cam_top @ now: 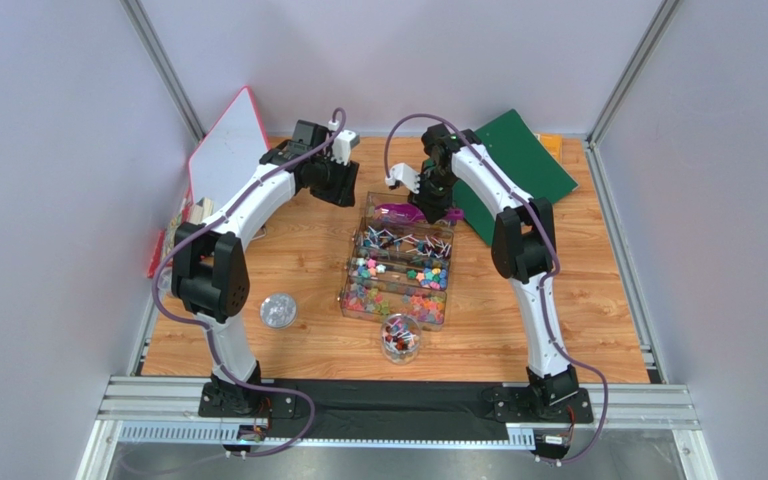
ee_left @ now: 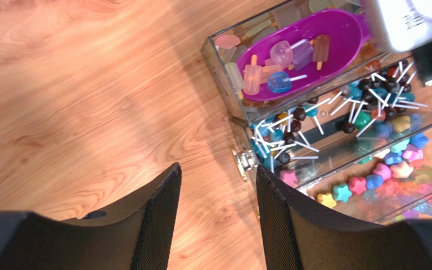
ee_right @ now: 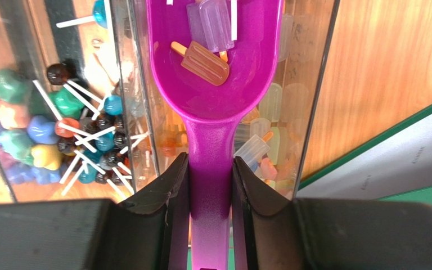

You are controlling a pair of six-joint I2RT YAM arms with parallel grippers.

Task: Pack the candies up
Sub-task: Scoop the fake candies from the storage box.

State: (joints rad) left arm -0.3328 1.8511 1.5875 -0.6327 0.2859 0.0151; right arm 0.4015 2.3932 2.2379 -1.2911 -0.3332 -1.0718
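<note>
A clear compartment box (cam_top: pixel 357 272) in mid-table holds the candies: popsicle shapes at the far end, lollipops (ee_left: pixel 364 98), stars (ee_left: pixel 392 163) and small mixed sweets (cam_top: pixel 395 303). My right gripper (ee_right: pixel 210 159) is shut on the handle of a purple scoop (ee_right: pixel 212 84). The scoop hangs over the far compartment with a few popsicle candies (ee_right: pixel 204 63) in its bowl. My left gripper (ee_left: pixel 218 167) stands open and empty over bare wood, just left of the box's latch (ee_left: pixel 245 160). In the top view it (cam_top: pixel 336 185) is at the box's far left corner.
A small round jar (cam_top: pixel 400 337) with candies stands in front of the box. A clear round lid (cam_top: pixel 278 310) lies to the left. A white board with a red edge (cam_top: pixel 226 150) leans at the back left. A green folder (cam_top: pixel 518 165) lies at the back right.
</note>
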